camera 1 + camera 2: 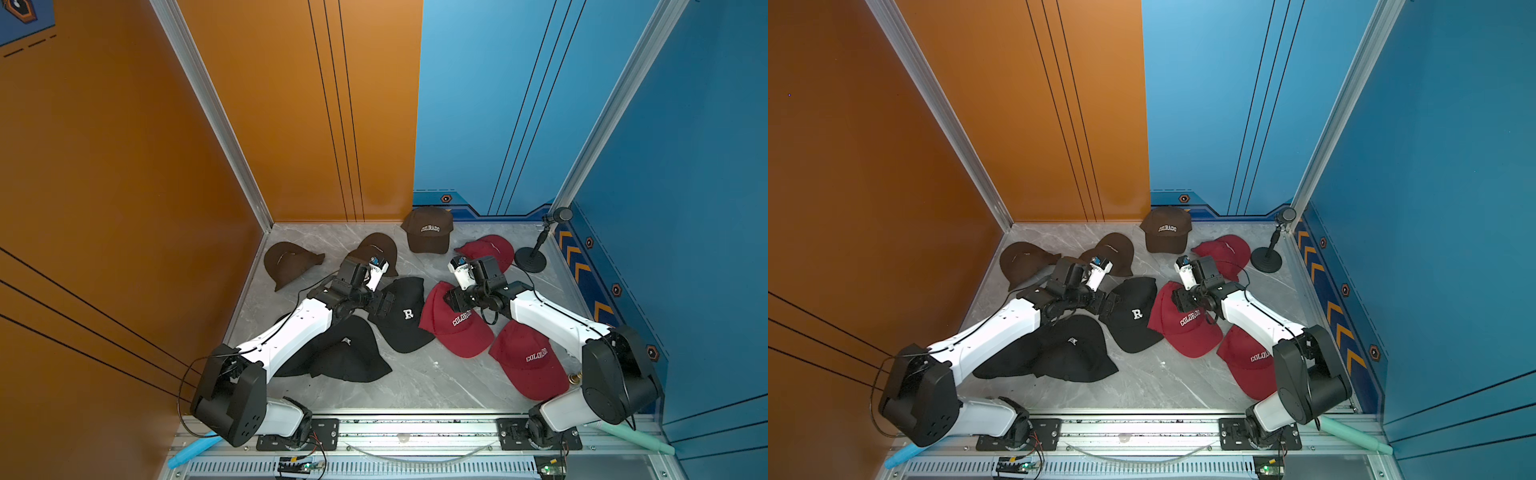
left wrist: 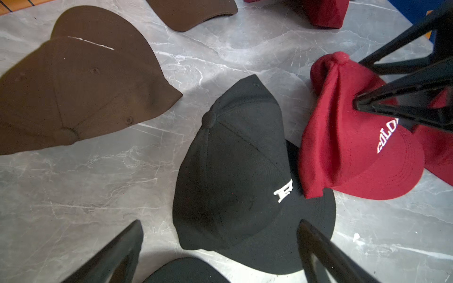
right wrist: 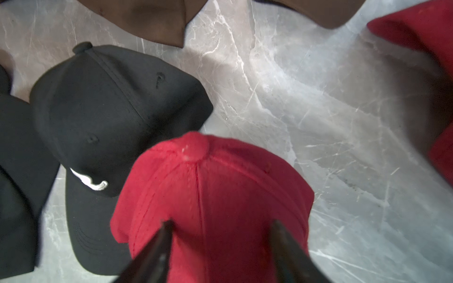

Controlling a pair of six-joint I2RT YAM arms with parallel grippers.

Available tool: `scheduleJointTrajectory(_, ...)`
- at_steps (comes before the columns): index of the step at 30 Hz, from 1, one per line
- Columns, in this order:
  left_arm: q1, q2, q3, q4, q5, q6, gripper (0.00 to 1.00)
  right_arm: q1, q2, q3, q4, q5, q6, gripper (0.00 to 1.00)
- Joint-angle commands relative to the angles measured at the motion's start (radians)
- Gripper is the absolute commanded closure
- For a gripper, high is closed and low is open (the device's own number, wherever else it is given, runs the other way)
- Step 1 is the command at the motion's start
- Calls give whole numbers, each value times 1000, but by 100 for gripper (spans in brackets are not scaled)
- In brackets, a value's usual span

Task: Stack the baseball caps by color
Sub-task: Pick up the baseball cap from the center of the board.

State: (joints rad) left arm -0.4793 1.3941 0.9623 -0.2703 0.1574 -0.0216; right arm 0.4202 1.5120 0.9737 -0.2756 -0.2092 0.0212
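Observation:
Caps lie scattered on the marble table (image 1: 415,374). My right gripper (image 3: 221,224) presses into the crown of a red COLORADO cap (image 1: 457,332), its fingers apart with the smooth crown between them. A second red COLORADO cap (image 1: 528,357) lies near the right arm, a third red cap (image 1: 488,249) farther back. My left gripper (image 2: 220,224) hangs open over the black R cap (image 1: 405,316), touching nothing. More black caps (image 1: 340,353) are piled under the left arm. Three brown caps (image 1: 289,262) (image 1: 380,247) (image 1: 428,230) sit at the back.
A black microphone stand (image 1: 531,259) with a round base stands at the back right, close to the far red cap. Orange and blue walls enclose the table on three sides. Bare marble shows along the front edge (image 1: 436,390).

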Motion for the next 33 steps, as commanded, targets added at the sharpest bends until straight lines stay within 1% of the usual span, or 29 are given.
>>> scheduleJointTrajectory(1, -10, -7, 2, 25, 16, -11, 2, 8, 6, 34, 10, -6, 3, 55)
scheduleJointTrajectory(5, -15, 5, 4, 27, 20, -10, 2, 9, 4, 37, 7, -2, 6, 77)
scheduleJointTrajectory(7, -16, 9, 2, 28, 22, -9, 2, 10, -2, 37, 7, 0, 9, 85)
scheduleJointTrajectory(9, -18, 14, 3, 29, 25, -8, 2, 11, -7, 37, 6, 2, 11, 89)
scheduleJointTrajectory(11, -18, 18, 2, 29, 27, -9, 2, 11, -13, 37, 3, 6, 14, 99)
scheduleJointTrajectory(12, -18, 20, 3, 31, 28, -9, 2, 11, -17, 36, 3, 8, 14, 100)
scheduleJointTrajectory(20, -21, 30, 6, 31, 36, -9, 2, 11, -60, 30, -3, 0, 8, 100)
scheduleJointTrajectory(23, -22, 29, 3, 31, 36, -9, 2, 9, -87, 32, -1, 18, 12, 100)
scheduleJointTrajectory(26, -24, 26, 0, 31, 36, -10, 2, 8, -123, 39, -1, 90, 48, 100)
scheduleJointTrajectory(30, -24, 26, 0, 31, 39, -10, 2, 6, -152, 52, -7, 257, 135, 100)
scheduleJointTrajectory(33, -27, 34, 3, 32, 42, -11, 2, 8, -149, 57, 2, 337, 198, 100)
